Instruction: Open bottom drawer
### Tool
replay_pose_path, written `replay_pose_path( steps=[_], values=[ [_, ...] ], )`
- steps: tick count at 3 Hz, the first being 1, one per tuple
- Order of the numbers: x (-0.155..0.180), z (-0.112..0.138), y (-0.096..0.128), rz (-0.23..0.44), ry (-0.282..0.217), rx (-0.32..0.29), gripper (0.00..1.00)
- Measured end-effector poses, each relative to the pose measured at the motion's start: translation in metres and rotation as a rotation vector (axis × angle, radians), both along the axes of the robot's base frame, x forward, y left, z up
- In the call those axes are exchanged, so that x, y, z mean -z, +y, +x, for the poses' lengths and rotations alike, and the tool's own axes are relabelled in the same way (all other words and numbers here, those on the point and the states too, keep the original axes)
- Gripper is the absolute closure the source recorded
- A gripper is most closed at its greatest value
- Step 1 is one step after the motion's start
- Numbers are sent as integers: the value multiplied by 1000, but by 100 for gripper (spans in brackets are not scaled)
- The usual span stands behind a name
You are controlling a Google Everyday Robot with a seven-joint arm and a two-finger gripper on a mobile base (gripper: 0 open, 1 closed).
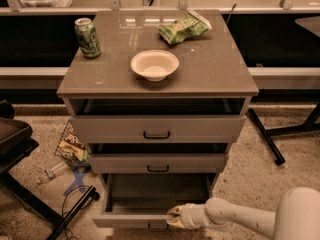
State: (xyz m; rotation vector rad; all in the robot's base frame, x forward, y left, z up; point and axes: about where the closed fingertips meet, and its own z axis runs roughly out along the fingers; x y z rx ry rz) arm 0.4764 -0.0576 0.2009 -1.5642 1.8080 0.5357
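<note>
In the camera view, the grey cabinet's top [210, 76] carries a green can [87, 37] by the middle of its left edge, a crumpled green snack bag [182, 29] against the rear edge right of centre, and a pale bowl [154, 64] in the middle, nearer the front edge. None of them overhangs an edge, so they look unlikely to be disturbed by drawer work below.

Under the front edge, the top drawer [200, 129] and the middle drawer [200, 163] each sit slightly forward. The bottom drawer [125, 220] is the lowest and is pulled well out, its dark inside open to view.

The gripper [174, 217] sits at the upper lip of that drawer's front, right of centre and just above the small black handle [157, 228]. The white arm [240, 219] reaches in low from the right, probably so the pull runs straight outward. Whether the jaws are apart or together cannot be told.

A wrapper [72, 146] lies on the floor left of the cabinet.
</note>
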Motion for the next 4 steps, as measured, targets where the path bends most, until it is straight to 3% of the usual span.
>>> replay_pose_path(
  steps=[1,2,3,4],
  values=[
    [-14,-9,-6,6,-40,-27,100],
    [-14,-9,-6,7,-40,-27,100],
    [-47,-25,-18,13,-123,-83,100],
    [-178,-76,-15,48,-408,-372,100]
  ],
)
